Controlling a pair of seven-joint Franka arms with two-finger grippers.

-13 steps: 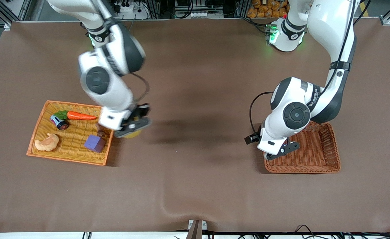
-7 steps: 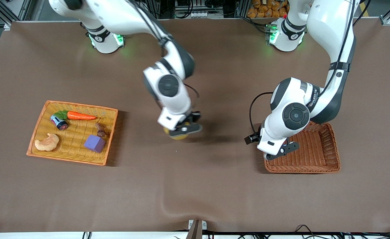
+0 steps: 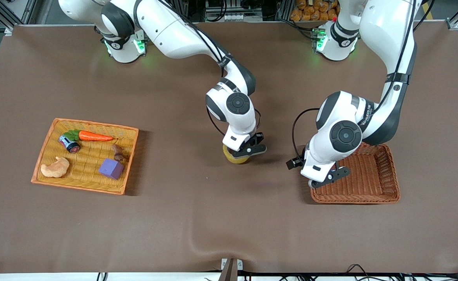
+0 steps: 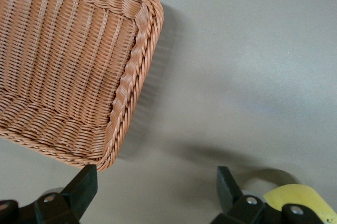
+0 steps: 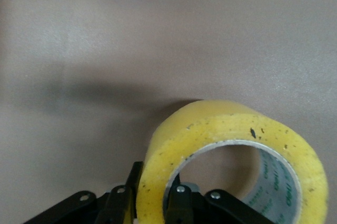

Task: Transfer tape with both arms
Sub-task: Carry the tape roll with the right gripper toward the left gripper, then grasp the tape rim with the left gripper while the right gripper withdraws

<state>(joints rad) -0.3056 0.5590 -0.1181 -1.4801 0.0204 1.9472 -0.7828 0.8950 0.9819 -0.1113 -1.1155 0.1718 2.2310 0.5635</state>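
My left hand (image 4: 152,195) hangs with its two black fingers (image 4: 81,184) spread wide apart, bare tabletop (image 4: 247,60) showing between them. One finger sits just off the rounded corner of the reddish-brown woven wicker basket (image 4: 129,84), whose braided rim runs past it; I cannot tell whether they touch. By my other finger, a piece of the yellow translucent roll of tape (image 4: 300,200) peeks in, casting a soft shadow on the grey-brown surface.

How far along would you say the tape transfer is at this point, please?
Done: the tape is out of the yellow tray. In hand: the right gripper pinches the roll's wall at mid-table. Left: the open left gripper, waiting above the brown basket's edge, has yet to take it.
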